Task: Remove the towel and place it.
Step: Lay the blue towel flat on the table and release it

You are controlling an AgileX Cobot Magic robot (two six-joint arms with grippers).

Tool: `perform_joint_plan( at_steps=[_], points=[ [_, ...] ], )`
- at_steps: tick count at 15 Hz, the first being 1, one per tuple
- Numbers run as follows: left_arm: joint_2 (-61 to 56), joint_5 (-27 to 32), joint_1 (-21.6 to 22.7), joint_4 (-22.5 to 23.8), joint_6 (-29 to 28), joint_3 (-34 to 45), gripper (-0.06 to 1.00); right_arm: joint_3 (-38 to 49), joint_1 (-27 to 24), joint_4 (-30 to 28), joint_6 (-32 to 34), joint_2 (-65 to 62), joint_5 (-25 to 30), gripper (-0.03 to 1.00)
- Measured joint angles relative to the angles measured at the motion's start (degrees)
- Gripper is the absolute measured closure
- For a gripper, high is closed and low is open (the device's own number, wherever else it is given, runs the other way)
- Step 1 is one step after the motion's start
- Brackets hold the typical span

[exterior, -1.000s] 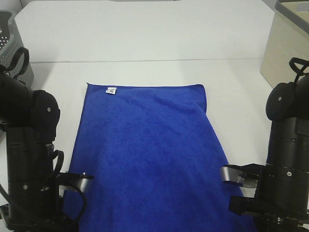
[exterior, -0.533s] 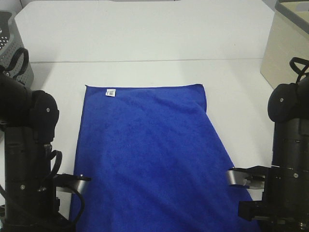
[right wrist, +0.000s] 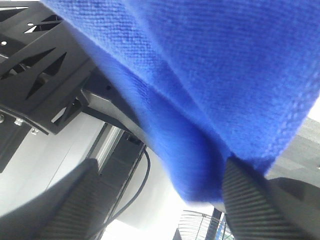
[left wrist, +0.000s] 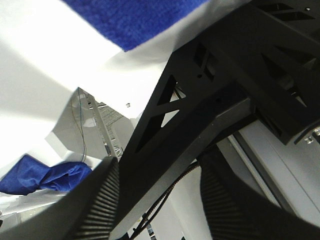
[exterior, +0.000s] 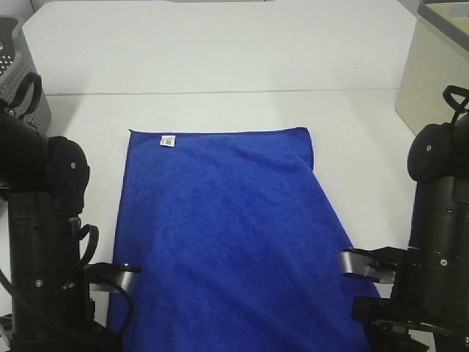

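Note:
The deep-blue towel (exterior: 220, 227) lies flat on the white table (exterior: 220, 59), with its small white tag (exterior: 168, 139) near the far left corner. Both arms stand at the towel's near corners. In the left wrist view my left gripper (left wrist: 160, 200) has its fingers (left wrist: 95, 200) spread apart with nothing between them; a towel edge (left wrist: 135, 20) shows beyond them. In the right wrist view my right gripper (right wrist: 160, 210) has its fingers (right wrist: 250, 205) wide apart, and a fold of towel (right wrist: 200, 100) hangs in the gap between them.
A grey basket (exterior: 15, 66) stands at the far left edge of the table. A beige box (exterior: 436, 73) stands at the far right. A table seam (exterior: 220, 92) runs across beyond the towel. The black arms flank the towel's near end.
Both wrists dipped toward the table's near edge half a second ago and have come back up slightly. The towel's near right edge shifted a little; the rest lies as before.

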Motion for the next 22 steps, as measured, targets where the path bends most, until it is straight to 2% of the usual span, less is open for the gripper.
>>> perform_joint_plan(
  at_steps=[3,7,8,9,12,14,17,20,22],
  points=[
    [0.0,0.0,0.0,-0.1,-1.8,0.0,0.47,0.1,0.0,-0.1,1.4,-5.7,0.0,0.25],
    [-0.2,0.0,0.0,-0.1,-4.1,0.0,0.47,-0.3,0.0,-0.7,2.9,-13.2,0.2,0.24],
    [-1.3,0.0,0.0,-0.1,-4.7,0.1,0.47,-2.0,0.0,-1.3,2.9,-15.2,0.2,0.24],
    [-5.9,0.1,0.0,0.0,-5.4,0.1,0.47,-7.3,0.0,-2.7,2.9,-18.3,0.2,0.24],
    [-14.4,0.2,0.0,1.7,-8.4,0.1,0.47,-15.2,0.0,-5.6,4.0,-21.4,-3.3,0.24],
    [-19.4,0.3,0.0,4.2,-12.7,-1.6,0.47,-19.0,0.0,-6.2,6.6,-21.4,-4.4,0.24],
    [-23.8,0.5,1.0,10.1,-17.8,-9.1,0.47,-21.8,0.0,-6.5,7.4,-21.4,-5.1,0.24],
    [-24.2,0.5,3.7,16.2,-22.1,-18.0,0.47,-21.9,0.0,-7.6,9.0,-21.4,-5.7,0.24],
    [-24.2,0.5,6.9,19.1,-23.7,-22.8,0.47,-23.1,-0.2,-10.9,11.8,-21.4,-6.6,0.24]
  ],
)
